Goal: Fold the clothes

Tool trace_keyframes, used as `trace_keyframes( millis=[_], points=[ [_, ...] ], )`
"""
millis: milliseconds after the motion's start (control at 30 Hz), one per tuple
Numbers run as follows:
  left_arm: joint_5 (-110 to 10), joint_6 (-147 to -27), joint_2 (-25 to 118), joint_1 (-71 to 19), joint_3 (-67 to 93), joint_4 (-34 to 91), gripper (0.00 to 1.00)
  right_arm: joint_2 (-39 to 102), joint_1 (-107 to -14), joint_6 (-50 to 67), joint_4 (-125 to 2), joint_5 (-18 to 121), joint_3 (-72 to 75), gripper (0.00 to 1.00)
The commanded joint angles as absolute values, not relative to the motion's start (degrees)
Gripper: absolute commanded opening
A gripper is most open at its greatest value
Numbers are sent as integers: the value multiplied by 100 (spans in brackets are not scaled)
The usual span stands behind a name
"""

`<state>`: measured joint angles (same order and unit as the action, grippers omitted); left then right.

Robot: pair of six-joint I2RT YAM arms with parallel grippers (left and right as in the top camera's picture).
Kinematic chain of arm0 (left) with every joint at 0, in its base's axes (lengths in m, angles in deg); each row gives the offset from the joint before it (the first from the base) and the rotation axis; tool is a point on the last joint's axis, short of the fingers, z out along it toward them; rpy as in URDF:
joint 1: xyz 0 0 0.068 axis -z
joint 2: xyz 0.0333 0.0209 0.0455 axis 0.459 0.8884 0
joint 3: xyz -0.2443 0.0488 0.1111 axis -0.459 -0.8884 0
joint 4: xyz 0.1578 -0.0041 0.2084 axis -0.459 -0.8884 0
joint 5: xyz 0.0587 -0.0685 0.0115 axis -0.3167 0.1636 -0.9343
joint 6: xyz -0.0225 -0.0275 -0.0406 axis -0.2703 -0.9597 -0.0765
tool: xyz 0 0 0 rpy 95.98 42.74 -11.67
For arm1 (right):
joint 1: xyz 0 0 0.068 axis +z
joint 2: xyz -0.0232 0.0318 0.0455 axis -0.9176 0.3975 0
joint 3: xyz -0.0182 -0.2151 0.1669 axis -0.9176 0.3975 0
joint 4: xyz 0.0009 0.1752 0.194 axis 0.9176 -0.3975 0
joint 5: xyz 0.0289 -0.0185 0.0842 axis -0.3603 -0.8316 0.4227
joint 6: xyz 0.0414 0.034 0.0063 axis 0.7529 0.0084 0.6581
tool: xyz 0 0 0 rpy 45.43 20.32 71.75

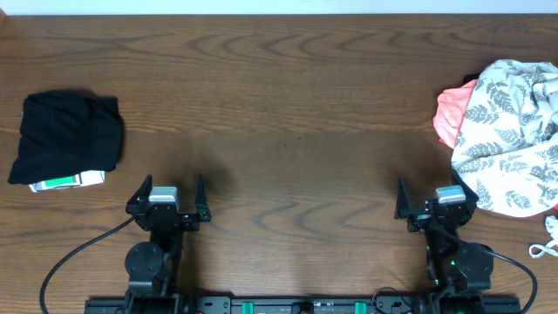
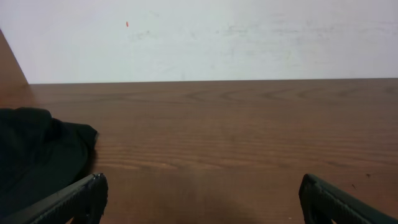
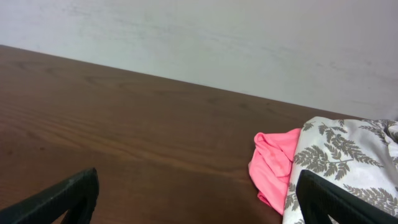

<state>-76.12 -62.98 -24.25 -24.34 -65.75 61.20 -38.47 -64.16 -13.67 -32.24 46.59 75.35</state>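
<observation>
The clothes lie in a heap at the table's right edge. A salmon-pink garment (image 1: pixel 452 113) (image 3: pixel 273 165) pokes out from under a white cloth with a grey leaf print (image 1: pixel 514 131) (image 3: pixel 342 152). No lettering shows on the pink fabric. My right gripper (image 1: pixel 433 196) (image 3: pixel 198 183) stands open near the front edge, just left of the heap, with nothing between its fingers. My left gripper (image 1: pixel 172 194) (image 2: pixel 202 190) is open and empty too, well above bare wood at the front left.
A folded black garment (image 1: pixel 68 138) (image 2: pixel 37 152) rests at the far left, with a white and green item (image 1: pixel 68 181) sticking out beneath it. A white cord (image 1: pixel 549 240) lies at the right edge. A pale wall rises behind the table.
</observation>
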Motion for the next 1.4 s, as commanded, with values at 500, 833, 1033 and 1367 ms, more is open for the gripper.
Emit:
trace_keyframes(
  millis=[500, 833, 1033, 1367],
  points=[
    [-7680, -6869, -2418, -2469, -6656, 5882, 98, -3655, -6468, 106, -3250, 4755, 7539, 99],
    [-6991, -7946, -2020, -2469, -5638, 5075, 98, -2879, -6468, 119, -4525, 4502, 6398, 99],
    [-6991, -7813, -943, -2469, -4204, 4072, 98, -1924, -6468, 119, -5847, 4189, 5100, 99],
    [-6963, -7546, 1068, -2469, -2025, 2168, 98, 172, -6479, -73, -8280, 4419, 2757, 99]
  ],
)
